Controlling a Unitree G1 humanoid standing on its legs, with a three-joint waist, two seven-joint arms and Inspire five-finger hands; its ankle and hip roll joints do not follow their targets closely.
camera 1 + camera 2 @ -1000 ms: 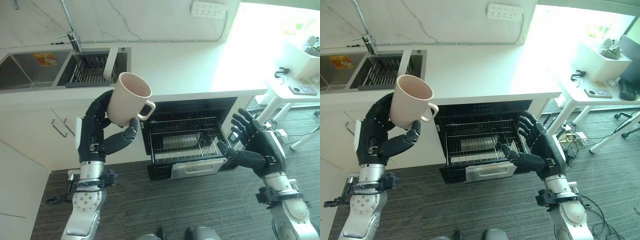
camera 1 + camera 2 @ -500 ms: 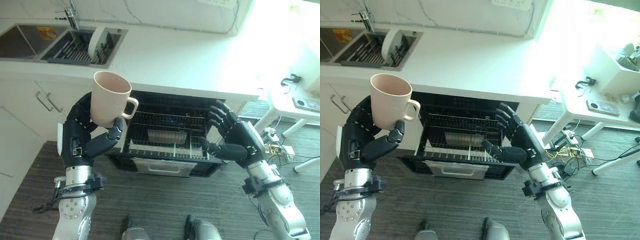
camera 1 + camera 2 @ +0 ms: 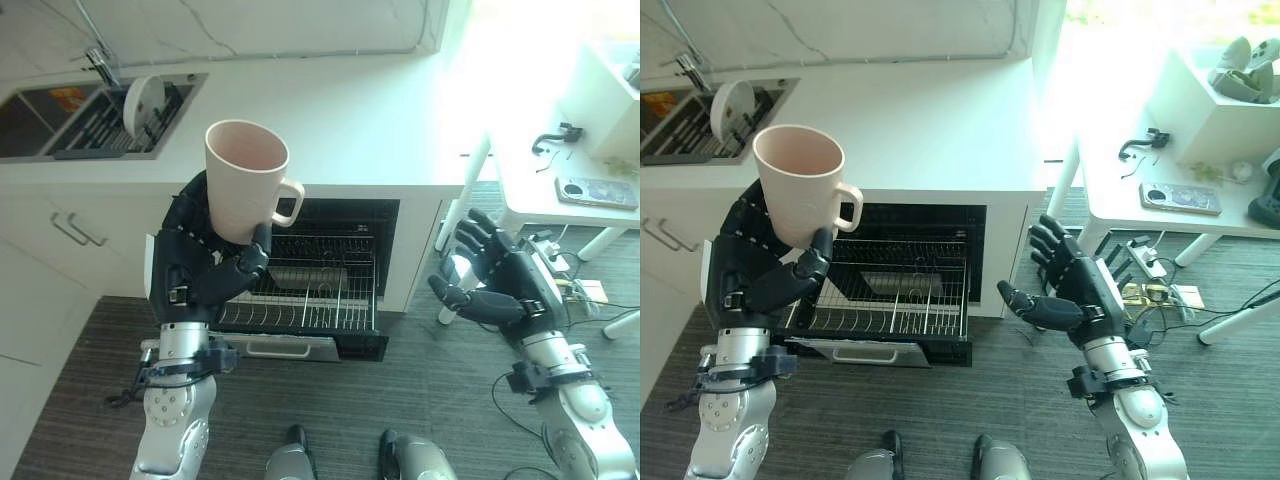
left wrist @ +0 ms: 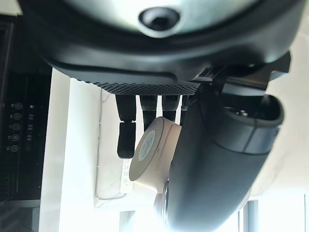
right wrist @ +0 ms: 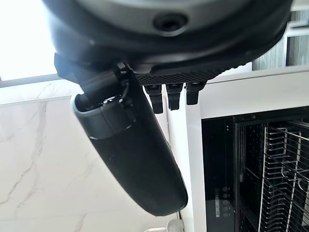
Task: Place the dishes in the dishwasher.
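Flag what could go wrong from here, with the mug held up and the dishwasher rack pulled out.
1. The left robot hand grips the mug low on its body, upright and high above the rack; a slip could drop it onto the wires or floor.
2. Lowering it, the mug's handle could catch the rack wires.
3. The right robot hand hangs open beside the dishwasher, too far to steady anything.
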